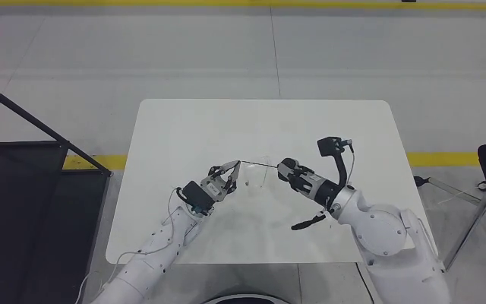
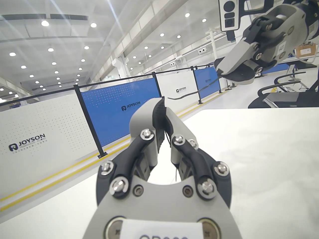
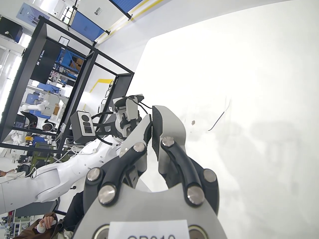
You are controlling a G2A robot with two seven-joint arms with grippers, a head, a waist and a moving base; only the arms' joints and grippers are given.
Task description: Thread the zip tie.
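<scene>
Tie (image 1: 258,163) hangs over the table (image 1: 190,129) middle, stretched between both grippers. L gripper (image 1: 234,171) & R gripper (image 1: 282,167) jaws pinch one end each. I think it's light, thin, bendy, slippy, so I'd hold near the ends.

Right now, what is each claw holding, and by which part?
One black zip tie: the left claw pinches near one end, the right claw near the other.

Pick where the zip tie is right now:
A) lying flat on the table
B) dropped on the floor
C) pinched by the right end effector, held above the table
C: the right end effector is shut on the zip tie, which stretches above the table toward the left end effector.
</scene>
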